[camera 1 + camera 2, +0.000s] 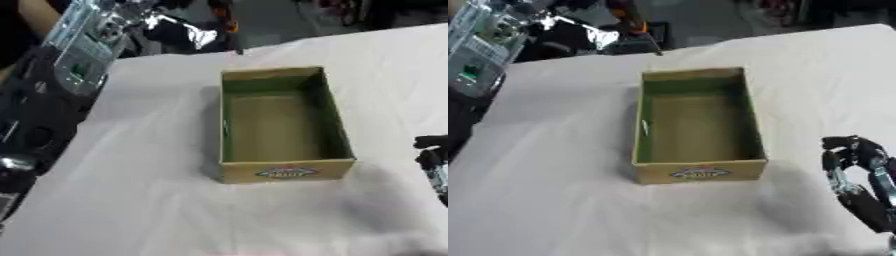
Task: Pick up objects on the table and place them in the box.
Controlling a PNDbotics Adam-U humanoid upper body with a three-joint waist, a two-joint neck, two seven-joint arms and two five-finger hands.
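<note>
An open cardboard box (284, 172) with a green-tinted inside stands in the middle of the white-covered table (131, 200). I see nothing lying in it, only a pale streak on its left inner wall. No loose object shows on the cloth. My right hand (857, 172) is at the right edge, right of the box's near corner and apart from it. Its fingers point left, relaxed and slightly bent, with nothing in them. My left arm (39, 115) runs up the left edge, and its hand is at the top of the view.
Beyond the table's far edge stands some clutter (188, 32). The table's far edge runs at a slant behind the box.
</note>
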